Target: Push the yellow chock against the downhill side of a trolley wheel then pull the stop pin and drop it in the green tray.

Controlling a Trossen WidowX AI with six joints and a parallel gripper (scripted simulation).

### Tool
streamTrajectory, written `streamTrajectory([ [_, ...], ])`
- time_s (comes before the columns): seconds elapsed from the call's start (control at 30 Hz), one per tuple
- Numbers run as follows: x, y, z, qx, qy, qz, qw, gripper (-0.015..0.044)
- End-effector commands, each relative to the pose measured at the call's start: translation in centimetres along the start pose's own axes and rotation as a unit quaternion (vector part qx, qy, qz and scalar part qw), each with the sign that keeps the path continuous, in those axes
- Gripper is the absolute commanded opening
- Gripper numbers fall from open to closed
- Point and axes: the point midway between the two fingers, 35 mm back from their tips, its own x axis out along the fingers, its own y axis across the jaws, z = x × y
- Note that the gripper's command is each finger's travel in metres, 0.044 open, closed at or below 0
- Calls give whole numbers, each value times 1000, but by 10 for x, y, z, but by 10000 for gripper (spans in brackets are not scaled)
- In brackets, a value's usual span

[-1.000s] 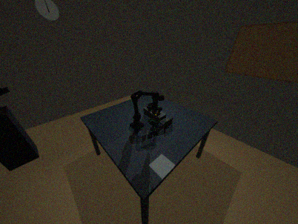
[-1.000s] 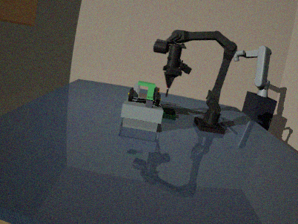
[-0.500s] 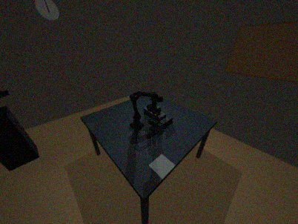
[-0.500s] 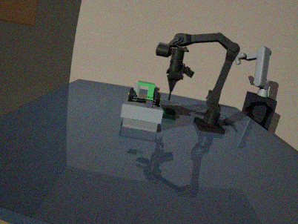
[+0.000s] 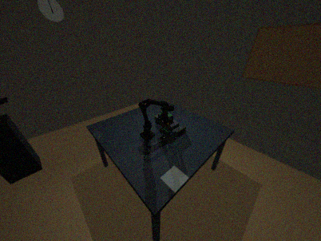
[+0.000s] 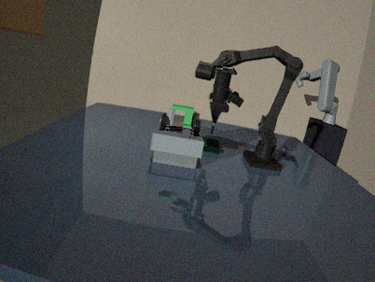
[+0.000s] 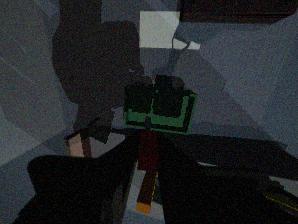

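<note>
Stop pin sits pinched between the gripper's fingers, a dull red shaft running down from the jaws toward the green tray directly below. In the exterior view the gripper hangs point-down just beside the trolley, which stands on a pale grey blocky ramp. The tray is a shallow square with raised green walls and dark shadows inside. The glossy blue table mirrors the arm. Dim light hides the chock and the pin's head; the top view shows only dark shapes.
</note>
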Motion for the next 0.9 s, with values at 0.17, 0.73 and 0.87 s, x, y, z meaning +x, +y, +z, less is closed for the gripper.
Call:
streamTrajectory([
  [0.17,27,10,1,2,2,30,1000,0],
  [0.73,49,17,1,2,2,31,1000,131],
  [0.87,49,14,1,2,2,31,1000,190],
])
